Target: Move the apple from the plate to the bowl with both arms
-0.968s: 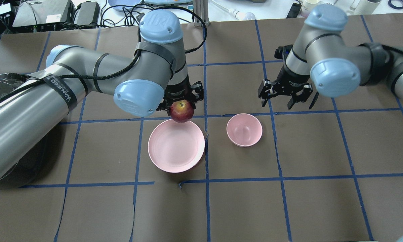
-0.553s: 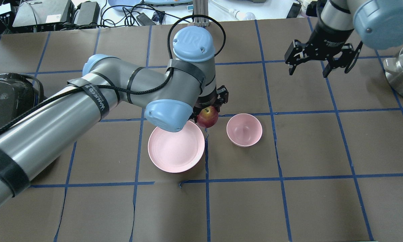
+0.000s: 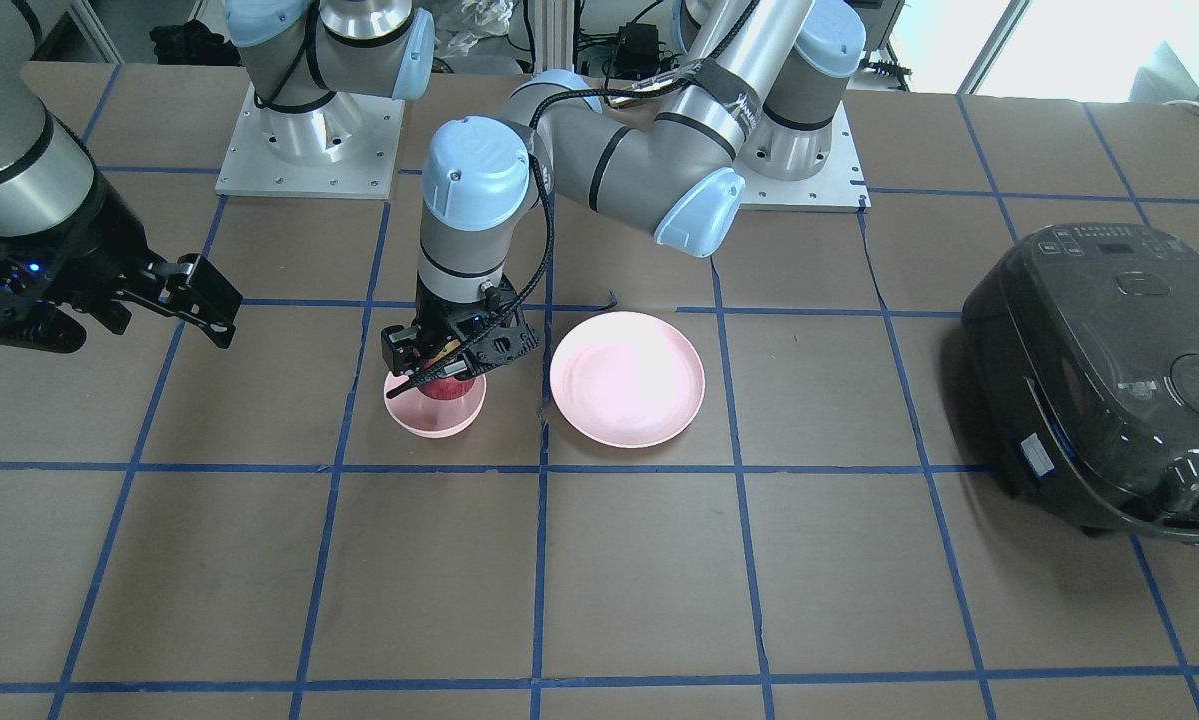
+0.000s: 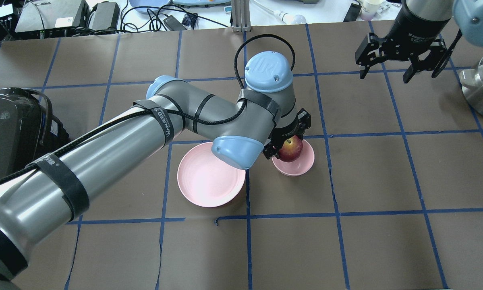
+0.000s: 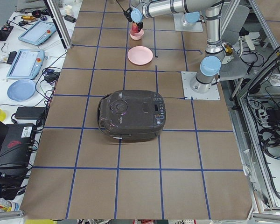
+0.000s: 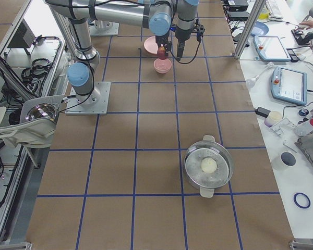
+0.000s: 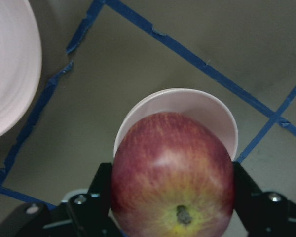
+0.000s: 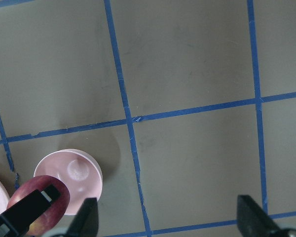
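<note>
Apple (image 4: 291,150), clamped in the left gripper (image 7: 172,197), now hangs over the bowl (image 4: 303,168), moved off the plate (image 4: 203,183) (right gripper (image 4: 386,76) spread, empty); release is next.

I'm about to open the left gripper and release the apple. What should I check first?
1. Left gripper shut on the apple: ok.
2. Apple above the bowl: ok.
3. Apple low enough for a soft drop: cannot tell.
4. Bowl upright and empty: ok.
5. Right gripper open and well away from the bowl: ok.
6. Plate empty: ok.
</note>
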Tool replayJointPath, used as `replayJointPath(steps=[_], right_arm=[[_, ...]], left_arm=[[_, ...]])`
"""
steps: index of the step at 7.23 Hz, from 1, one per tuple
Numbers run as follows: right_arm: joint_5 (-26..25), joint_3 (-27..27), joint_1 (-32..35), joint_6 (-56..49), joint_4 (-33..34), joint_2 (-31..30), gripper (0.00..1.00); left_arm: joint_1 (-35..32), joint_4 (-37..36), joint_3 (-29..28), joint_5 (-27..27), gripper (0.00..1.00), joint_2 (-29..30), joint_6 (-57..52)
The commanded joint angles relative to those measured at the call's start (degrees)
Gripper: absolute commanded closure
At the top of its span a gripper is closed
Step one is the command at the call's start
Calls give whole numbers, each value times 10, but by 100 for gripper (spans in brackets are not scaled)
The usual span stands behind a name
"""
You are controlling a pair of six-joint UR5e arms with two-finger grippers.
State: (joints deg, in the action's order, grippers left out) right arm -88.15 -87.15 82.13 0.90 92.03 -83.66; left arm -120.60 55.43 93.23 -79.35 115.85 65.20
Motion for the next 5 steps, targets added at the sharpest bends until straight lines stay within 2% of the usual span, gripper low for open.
replayJointPath(steps=[1,3,4,5], right_arm=[[-1,1,0,0,3,-12,0],[-2,1,0,2,6,-12,0],[-3,1,0,2,3,-12,0],[-3,1,0,2,3,-13,0]], left_arm=[[-2,-8,1,3,100,16,-5],[-2,-8,-2,3,100,29,-9],[-2,-5,1,2,79,29,-13],[-2,-7,0,2,1,30,-14]])
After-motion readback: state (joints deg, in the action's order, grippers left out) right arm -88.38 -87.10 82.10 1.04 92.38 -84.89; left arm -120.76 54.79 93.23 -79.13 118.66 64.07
